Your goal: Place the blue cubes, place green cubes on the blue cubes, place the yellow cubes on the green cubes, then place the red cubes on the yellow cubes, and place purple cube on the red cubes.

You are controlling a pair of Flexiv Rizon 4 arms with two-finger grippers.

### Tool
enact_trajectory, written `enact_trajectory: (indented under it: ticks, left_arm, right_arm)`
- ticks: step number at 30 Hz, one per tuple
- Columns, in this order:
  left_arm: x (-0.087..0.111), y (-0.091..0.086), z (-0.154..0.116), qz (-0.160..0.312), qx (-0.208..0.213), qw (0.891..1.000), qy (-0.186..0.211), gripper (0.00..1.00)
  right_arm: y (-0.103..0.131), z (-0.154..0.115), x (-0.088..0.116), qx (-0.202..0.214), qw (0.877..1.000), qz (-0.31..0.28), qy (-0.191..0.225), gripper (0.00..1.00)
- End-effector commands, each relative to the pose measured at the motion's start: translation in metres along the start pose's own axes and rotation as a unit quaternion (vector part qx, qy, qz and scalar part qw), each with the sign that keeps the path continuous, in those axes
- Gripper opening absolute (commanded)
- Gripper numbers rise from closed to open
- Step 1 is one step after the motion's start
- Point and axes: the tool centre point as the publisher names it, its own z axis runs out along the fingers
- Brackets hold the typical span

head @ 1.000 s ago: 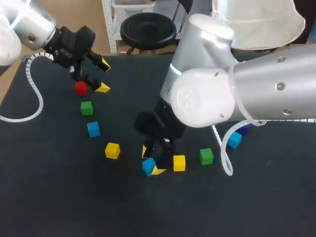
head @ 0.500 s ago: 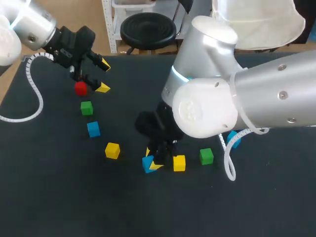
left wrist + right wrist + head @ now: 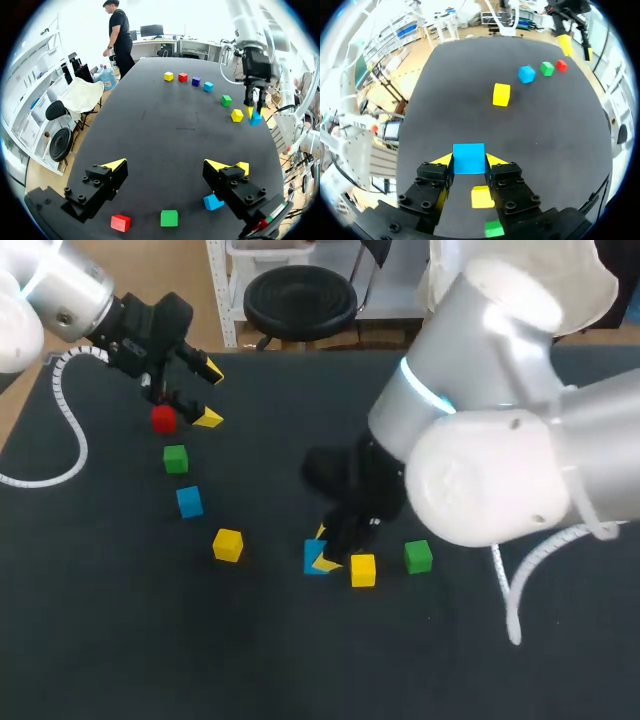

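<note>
My right gripper is shut on a blue cube near the table's middle; in the right wrist view the blue cube fills the gap between the yellow tips. Beside it sit a yellow cube and a green cube. My left gripper hangs open at the far left, just right of a red cube. From that red cube a green cube, a blue cube and a yellow cube run in a line toward the front.
In the left wrist view, far across the table, lie a yellow cube, a red cube, a purple cube and a blue cube. My right arm hides them in the head view. A white coiled cable trails at the left.
My right gripper has closed on the blue cube and carried it a little to the right, away from the front. The right arm swung to the right. The left arm kept still.
</note>
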Motion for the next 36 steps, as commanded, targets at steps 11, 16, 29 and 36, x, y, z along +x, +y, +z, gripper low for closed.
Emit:
enact_trajectory:
  ticks: [11, 16, 29, 36]
  left_arm:
    - [0.000, -0.001, 0.000, 0.000, -0.001, 1.000, 0.000, 1.00]
    - [0.000, -0.001, 0.000, 0.000, -0.001, 1.000, 0.000, 1.00]
    - [0.000, -0.001, 0.000, 0.000, -0.001, 1.000, 0.000, 1.00]
    - [0.000, -0.001, 0.000, 0.000, -0.001, 1.000, 0.000, 1.00]
  right_arm:
    - [0.023, -0.063, 0.006, 0.078, 0.996, 0.033, 0.039, 0.00]
    - [0.022, -0.077, 0.011, 0.103, 0.992, 0.042, 0.051, 0.00]
    - [0.021, -0.088, 0.015, 0.122, 0.992, 0.027, 0.033, 0.00]
    - [0.021, -0.088, 0.015, 0.122, 0.992, 0.027, 0.033, 0.00]
